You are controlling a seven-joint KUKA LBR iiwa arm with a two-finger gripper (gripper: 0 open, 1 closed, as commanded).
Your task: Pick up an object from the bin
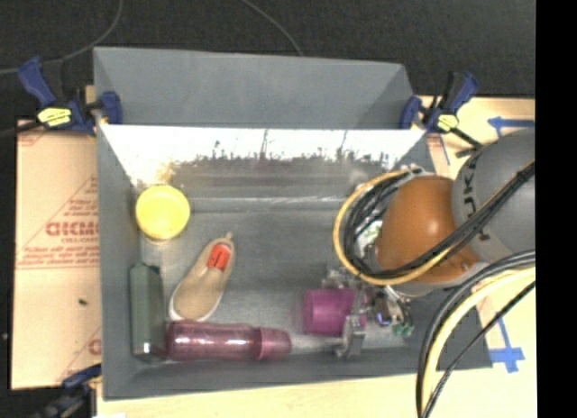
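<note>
My gripper (pixel 346 313) is low in the bin's front right part, under the orange wrist cover. It is open, with one finger behind and one in front of the right end of a small magenta cup (pixel 323 311) lying on the bin floor. I cannot tell whether the fingers touch the cup. A long purple bottle (pixel 225 342) lies on its side along the front wall, left of the cup.
A beige shoe-shaped thing with a red patch (pixel 206 283) lies left of centre. A yellow round lid (pixel 163 211) sits at the back left. A dark green tube (pixel 142 308) lies along the left wall. The arm and its cables cover the bin's right side.
</note>
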